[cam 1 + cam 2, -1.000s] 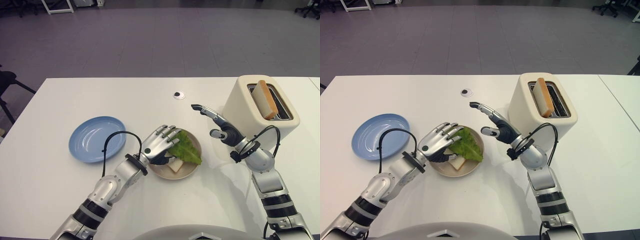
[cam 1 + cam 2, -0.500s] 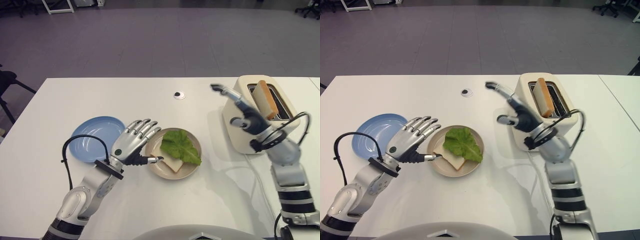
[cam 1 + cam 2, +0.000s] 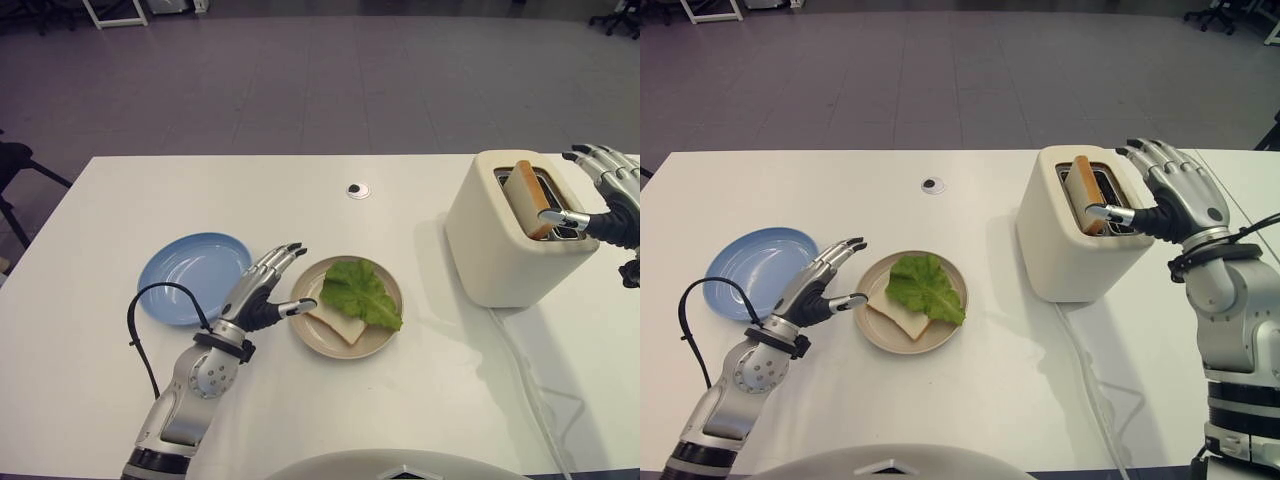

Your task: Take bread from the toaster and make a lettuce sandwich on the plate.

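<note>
A cream toaster [image 3: 1070,245] stands at the right of the white table, with a slice of bread [image 3: 1087,193] sticking up from its left slot. My right hand [image 3: 1170,195] hovers open just right of the slots, its thumb tip beside the slice but not gripping it. A beige plate [image 3: 885,335] sits mid-table holding a slice of bread [image 3: 902,319] with a lettuce leaf [image 3: 926,288] lying on it. My left hand [image 3: 825,288] is open just left of the plate, holding nothing.
A blue plate [image 3: 740,270] lies left of the beige plate, behind my left hand. A small round black-and-white disc [image 3: 932,185] sits at the table's far middle. The toaster's white cord [image 3: 1090,375] runs toward the front edge.
My right hand swung from the middle of the table up and over to the right side of the toaster's top. My left hand drew back from the lettuce to the plate's left side.
</note>
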